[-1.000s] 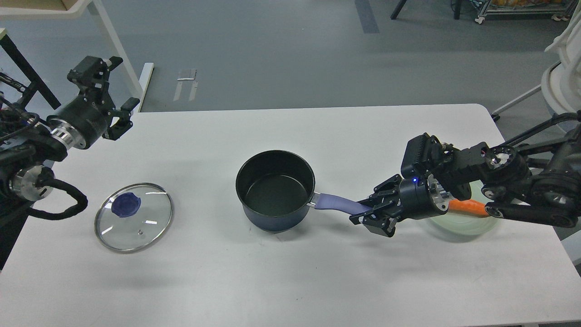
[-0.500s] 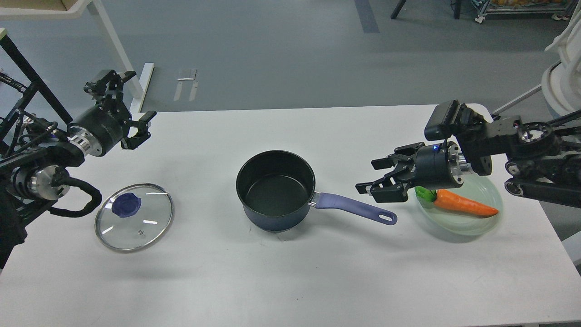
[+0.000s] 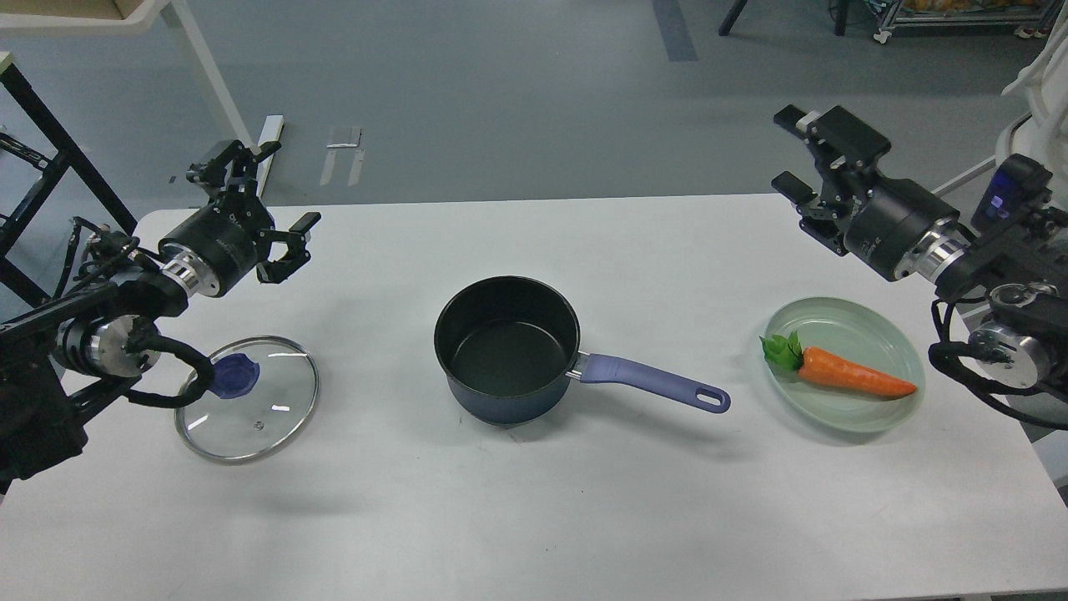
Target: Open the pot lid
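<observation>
A dark blue pot (image 3: 506, 351) with a purple handle stands uncovered in the middle of the white table (image 3: 534, 517). Its glass lid (image 3: 247, 398) with a blue knob lies flat on the table to the pot's left. My left gripper (image 3: 265, 199) is open and empty, raised behind the lid near the table's far left edge. My right gripper (image 3: 799, 157) is open and empty, raised above the table's far right corner, well away from the pot handle.
A pale green plate (image 3: 868, 411) holding an orange carrot (image 3: 847, 373) with green leaves sits at the right of the table. A white table leg and a black frame stand on the floor at the far left.
My right gripper has let go of the pot handle and lifted up and back to the far right. My left gripper has moved rightward and lower. The plate and carrot are now uncovered.
</observation>
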`<action>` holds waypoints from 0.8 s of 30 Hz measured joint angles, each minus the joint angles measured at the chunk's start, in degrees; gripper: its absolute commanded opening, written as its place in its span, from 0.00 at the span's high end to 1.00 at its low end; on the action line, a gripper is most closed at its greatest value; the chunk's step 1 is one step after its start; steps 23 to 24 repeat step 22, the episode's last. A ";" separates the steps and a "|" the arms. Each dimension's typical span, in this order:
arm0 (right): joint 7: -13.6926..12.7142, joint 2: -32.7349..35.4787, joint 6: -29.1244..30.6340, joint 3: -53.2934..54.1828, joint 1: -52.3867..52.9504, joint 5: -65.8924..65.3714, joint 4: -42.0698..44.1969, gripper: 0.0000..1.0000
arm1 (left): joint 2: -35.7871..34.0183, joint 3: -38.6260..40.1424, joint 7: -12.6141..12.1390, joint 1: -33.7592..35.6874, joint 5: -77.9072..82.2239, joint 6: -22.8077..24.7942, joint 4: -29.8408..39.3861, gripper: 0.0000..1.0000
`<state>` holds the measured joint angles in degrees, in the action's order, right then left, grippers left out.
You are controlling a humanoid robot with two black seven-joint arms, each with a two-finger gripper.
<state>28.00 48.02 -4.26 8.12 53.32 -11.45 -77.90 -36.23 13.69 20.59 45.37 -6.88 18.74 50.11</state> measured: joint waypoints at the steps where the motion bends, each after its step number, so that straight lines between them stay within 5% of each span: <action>1: -0.02 -0.88 -0.01 2.63 -2.64 4.01 0.07 0.02 | 0.19 0.56 0.13 -0.22 0.11 0.00 -0.18 0.01; 9: 0.00 -12.33 2.25 17.90 -18.74 14.37 8.00 0.01 | 3.44 5.17 -0.27 -3.51 0.44 -0.51 -1.05 0.01; 17: 0.00 -13.47 26.38 16.34 -20.91 13.22 15.31 0.01 | 7.00 11.61 -0.61 -7.69 1.27 -0.14 -1.78 0.01; 24: 0.00 -10.76 29.55 15.21 -20.67 11.37 15.70 0.01 | 8.85 14.18 -0.55 -8.71 2.43 0.17 -1.82 0.01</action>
